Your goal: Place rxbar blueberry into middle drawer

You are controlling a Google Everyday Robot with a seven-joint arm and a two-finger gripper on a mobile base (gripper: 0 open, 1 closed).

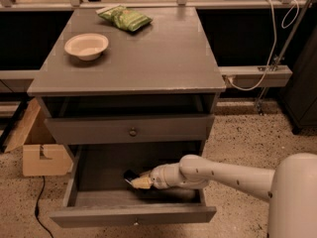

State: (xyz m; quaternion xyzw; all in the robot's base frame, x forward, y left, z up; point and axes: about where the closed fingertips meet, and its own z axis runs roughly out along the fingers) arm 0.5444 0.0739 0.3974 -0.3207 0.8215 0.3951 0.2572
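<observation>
A speckled floor [237, 128] runs under a grey cabinet [158, 53], with a cardboard box [42, 157] to its left. Nearest, the middle drawer [133, 215] stands pulled out. The arm reaches in from the right, and the gripper [138, 182] sits low inside it, left of centre. The dark rxbar blueberry [130, 174] lies at its tip, inside the drawer; I cannot tell whether it is gripped. Above, the upper drawer [99, 130] is closed. On top sit a bowl [86, 45] and, farther back, a green snack bag [125, 18]
</observation>
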